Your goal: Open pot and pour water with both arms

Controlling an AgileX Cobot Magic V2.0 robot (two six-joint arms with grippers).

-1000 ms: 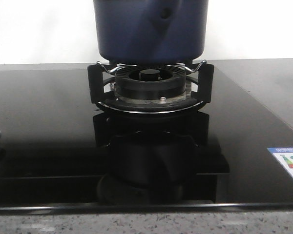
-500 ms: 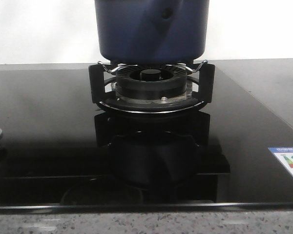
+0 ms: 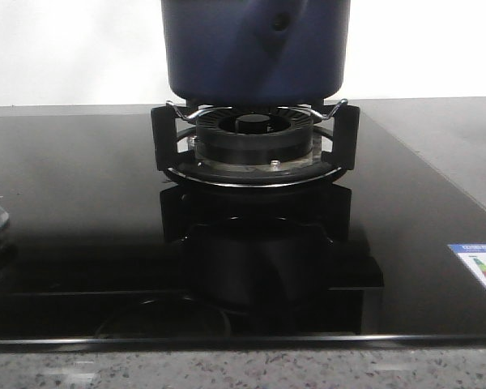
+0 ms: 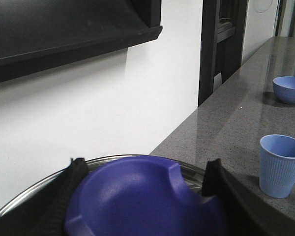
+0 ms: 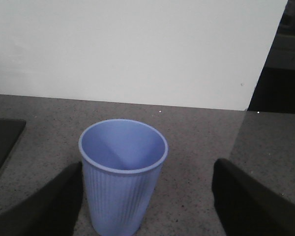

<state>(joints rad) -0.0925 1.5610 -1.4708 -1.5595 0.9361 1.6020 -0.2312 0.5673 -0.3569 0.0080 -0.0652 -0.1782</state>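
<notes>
While the pot is sitting on the burner grate of the black cooktop, opening seems only begun: the left gripper is straddling the blue lid knob, fingers spread. The right gripper, fingers wide, is framing one blue cup on the counter. Pouring is waiting. Counting: one pot, one cup, one blue bowl.

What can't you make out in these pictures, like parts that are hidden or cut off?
- Pot: front view's top edge cuts off its rim and lid.
- Blue lid knob: left wrist view's bottom edge crops it, so the left gripper's grip is unclear.
- Blue cup: base cropped in right wrist view; right gripper fingertips blurred.
</notes>
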